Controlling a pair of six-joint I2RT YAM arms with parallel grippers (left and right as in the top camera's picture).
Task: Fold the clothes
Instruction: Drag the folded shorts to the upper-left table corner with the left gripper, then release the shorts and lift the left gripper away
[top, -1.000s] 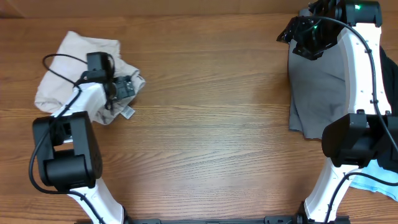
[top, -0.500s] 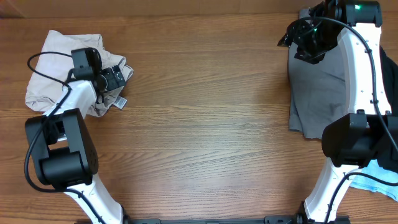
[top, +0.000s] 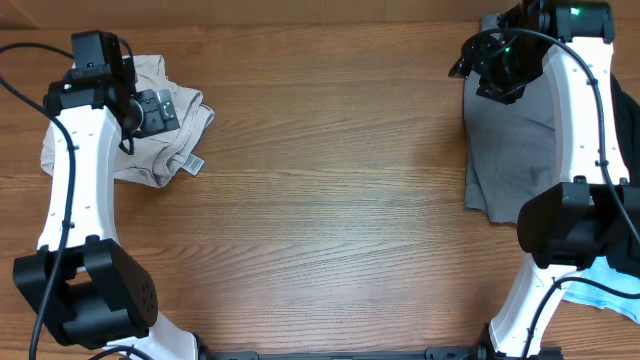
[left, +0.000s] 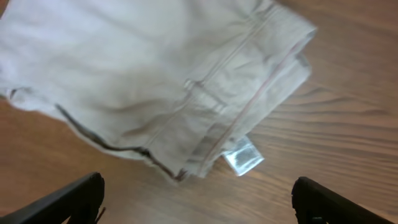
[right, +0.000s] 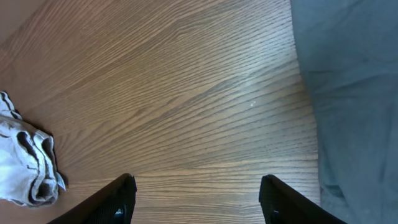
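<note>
The pale beige shorts (top: 170, 135) lie bunched at the table's far left, their small white label (top: 193, 163) at the lower right corner. My left gripper (top: 152, 110) hovers over them, open and holding nothing. In the left wrist view the beige shorts (left: 155, 81) and the label (left: 244, 155) lie beyond the left gripper (left: 199, 205), whose jaws stand wide over bare wood. At the far right, grey shorts (top: 510, 150) lie flat. My right gripper (top: 492, 68) hangs open above their top left corner. The right wrist view has the right gripper (right: 202, 202) over bare wood beside the grey shorts (right: 354, 93).
A light-blue garment (top: 600, 290) lies at the lower right behind the right arm's base. The wooden table (top: 330, 200) stretches between the two piles. The beige shorts (right: 25, 162) show small at the left of the right wrist view.
The beige shorts have shifted left. My left arm has lifted and swung back towards the far left, the gripper still open. The right arm has not moved.
</note>
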